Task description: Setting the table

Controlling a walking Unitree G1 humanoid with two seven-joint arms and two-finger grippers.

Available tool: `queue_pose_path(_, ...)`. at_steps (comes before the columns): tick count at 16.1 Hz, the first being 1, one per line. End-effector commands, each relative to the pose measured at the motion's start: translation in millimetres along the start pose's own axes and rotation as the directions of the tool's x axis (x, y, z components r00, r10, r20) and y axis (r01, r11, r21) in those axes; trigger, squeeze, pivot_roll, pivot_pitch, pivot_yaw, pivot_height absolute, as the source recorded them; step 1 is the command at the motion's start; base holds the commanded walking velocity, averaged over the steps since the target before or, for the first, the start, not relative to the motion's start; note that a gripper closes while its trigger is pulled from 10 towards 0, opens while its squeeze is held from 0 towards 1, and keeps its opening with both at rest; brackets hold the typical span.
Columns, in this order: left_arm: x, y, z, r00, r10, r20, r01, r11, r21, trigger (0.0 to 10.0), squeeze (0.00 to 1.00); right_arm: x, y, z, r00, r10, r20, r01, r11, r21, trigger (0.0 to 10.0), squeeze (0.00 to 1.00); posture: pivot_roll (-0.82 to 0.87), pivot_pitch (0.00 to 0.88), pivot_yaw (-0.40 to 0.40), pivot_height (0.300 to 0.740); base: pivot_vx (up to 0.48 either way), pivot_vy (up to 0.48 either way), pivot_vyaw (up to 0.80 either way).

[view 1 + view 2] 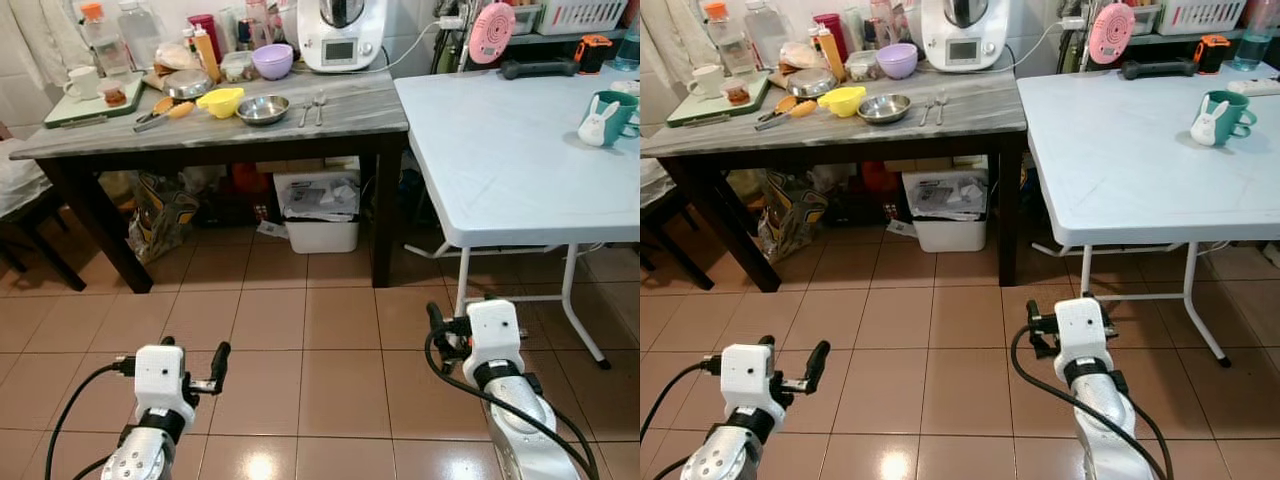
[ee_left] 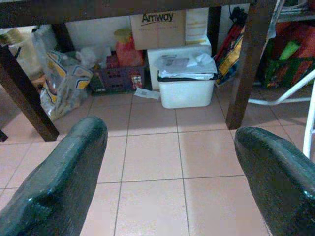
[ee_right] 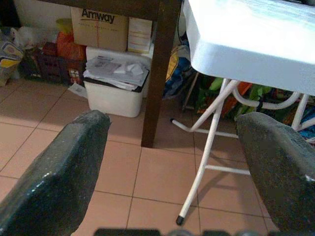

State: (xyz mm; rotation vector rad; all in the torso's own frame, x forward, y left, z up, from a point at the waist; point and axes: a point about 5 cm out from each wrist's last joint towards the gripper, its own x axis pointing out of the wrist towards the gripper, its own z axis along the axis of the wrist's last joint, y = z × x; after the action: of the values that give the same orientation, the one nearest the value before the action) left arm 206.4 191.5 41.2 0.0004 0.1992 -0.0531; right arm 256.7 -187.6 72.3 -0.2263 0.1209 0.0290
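Above bare floor tiles (image 1: 330,320) — both grippers (image 2: 170,162) (image 3: 172,167) spread, empty.

I count two tables (image 1: 330,115), three bowls (image 1: 263,109), two mugs (image 1: 82,81), two pieces of cutlery (image 1: 312,107), one white bin (image 1: 320,208), one kitchen machine (image 1: 342,35) and two clear bottles (image 1: 104,38).

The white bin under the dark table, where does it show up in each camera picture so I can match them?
Left eye view: white bin under the dark table, upper middle.
Right eye view: same spot, upper middle.
Left wrist view: upper middle, between the two black fingers.
Right wrist view: upper left.
Shared landmark: the table's dark right leg beside it.
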Motion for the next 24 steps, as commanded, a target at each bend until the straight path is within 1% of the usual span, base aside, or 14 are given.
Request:
queue_pose_path(1,-1.8,2.0,2,1.000,0.005,0.013,-0.005,1.000,0.006,10.0,0.00,0.9,1.4,9,1.000,0.010,0.026,-0.011,1.000,0.003,10.0,0.00,-0.11,0.000,0.086,0.740,0.000,0.000,0.00)
queue_pose_path(2,-0.2,-2.2,5,1.000,-0.002,0.029,0.002,1.000,-0.008,10.0,0.00,4.1,2.1,16,0.999,0.017,0.045,-0.017,1.000,0.000,10.0,0.00,-0.11,0.000,0.082,0.740,0.000,0.000,0.00)
queue_pose_path(5,0.5,-3.0,6,0.999,-0.003,0.034,0.003,1.000,0.004,10.0,0.00,5.5,2.4,18,0.999,0.024,0.049,-0.024,1.000,-0.002,10.0,0.00,-0.11,0.000,0.074,0.740,0.000,0.000,0.00)
queue_pose_path(8,2.4,-3.9,8,0.999,-0.003,0.046,0.003,1.000,0.009,10.0,0.00,7.7,5.9,21,0.998,0.038,0.057,-0.038,0.999,-0.002,10.0,0.00,-0.11,0.001,0.071,0.740,0.000,0.000,0.00)
queue_pose_path(10,4.3,-6.4,8,0.999,-0.020,0.049,0.020,1.000,-0.001,10.0,0.00,8.1,7.9,22,0.997,0.049,0.058,-0.049,0.999,-0.010,10.0,0.00,-0.11,0.000,0.069,0.740,0.000,-0.247,0.00)
queue_pose_path(17,8.1,-9.5,10,0.998,-0.032,0.055,0.032,0.999,-0.004,10.0,0.00,11.8,6.5,27,0.996,0.049,0.068,-0.048,0.999,-0.017,10.0,0.00,-0.12,0.000,0.067,0.740,0.000,-0.399,0.00)
queue_pose_path(24,9.5,-11.3,13,0.998,-0.034,0.058,0.035,0.999,-0.002,10.0,0.00,15.0,8.2,32,0.996,0.046,0.081,-0.045,0.999,-0.015,10.0,0.00,-0.12,0.003,0.072,0.740,0.000,0.000,0.00)
